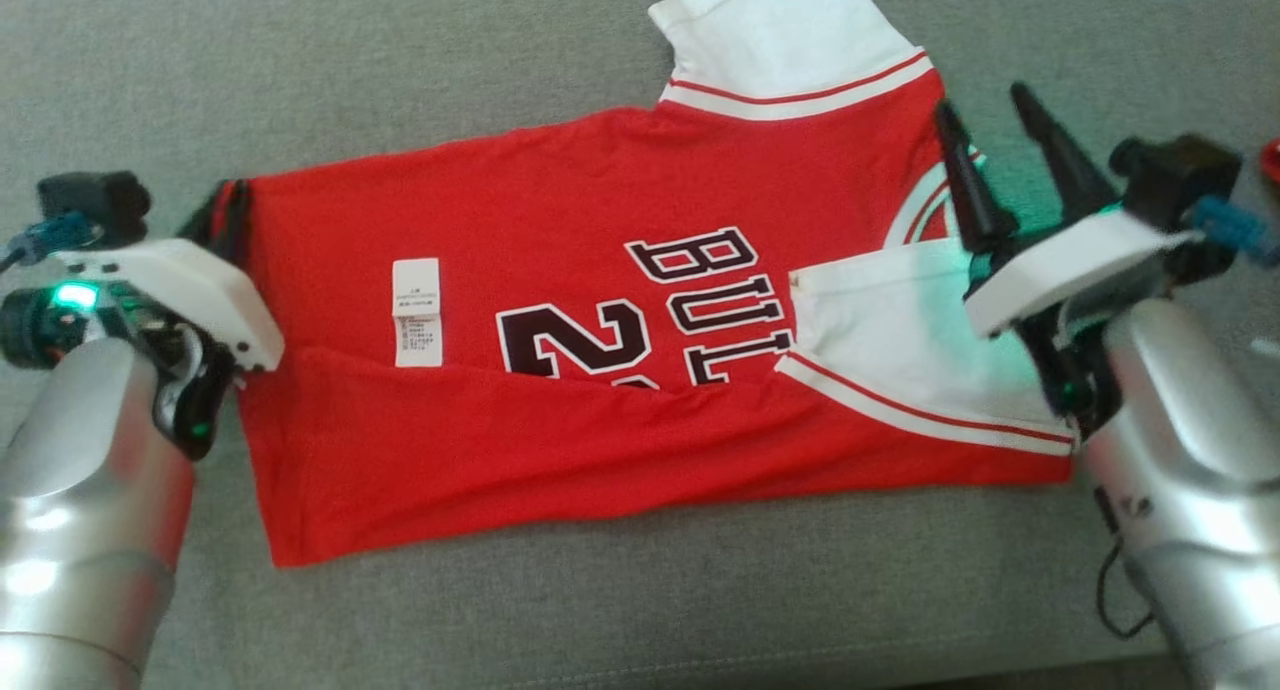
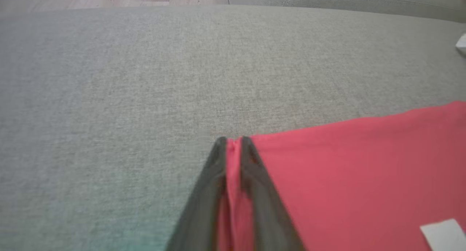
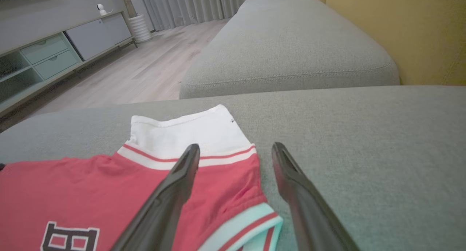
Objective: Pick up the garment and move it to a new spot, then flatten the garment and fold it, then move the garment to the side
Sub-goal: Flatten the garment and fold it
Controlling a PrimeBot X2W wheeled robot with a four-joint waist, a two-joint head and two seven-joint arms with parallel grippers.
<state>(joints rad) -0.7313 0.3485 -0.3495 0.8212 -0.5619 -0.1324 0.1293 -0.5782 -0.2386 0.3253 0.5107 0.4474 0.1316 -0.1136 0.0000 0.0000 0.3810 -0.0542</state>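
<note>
Beginning at the near edge, the garment (image 1: 560,220), a red jersey, is found spread across the grey sofa cushion (image 1: 400,60) in the centre of the head view. Its nearest long edge is seen turned up over the body, covering the lower part of the printed lettering. The near sleeve (image 1: 880,320), white with red trim, is laid inward over the chest at centre right. A care label (image 1: 416,312) is exposed left of centre.

At the left of the frame, the left gripper (image 1: 225,215) is placed on the upper hem corner. In the left wrist view its fingers (image 2: 255,171) are set close together with a ridge of red cloth pinched between them, so a grip on the garment is recorded. At the right, the right gripper (image 1: 985,105) is held over the shoulder area with its fingers spread wide and nothing between them; this is confirmed in the right wrist view.

Farther up, the far sleeve (image 1: 780,30) is noted lying flat and projecting beyond the body at upper centre, not yet turned in.

Relocation and flattening are judged done, and the first lengthwise fold is judged complete. Folding in the far sleeve and far edge, a crosswise fold, and moving the garment to the side are judged outstanding.
</note>
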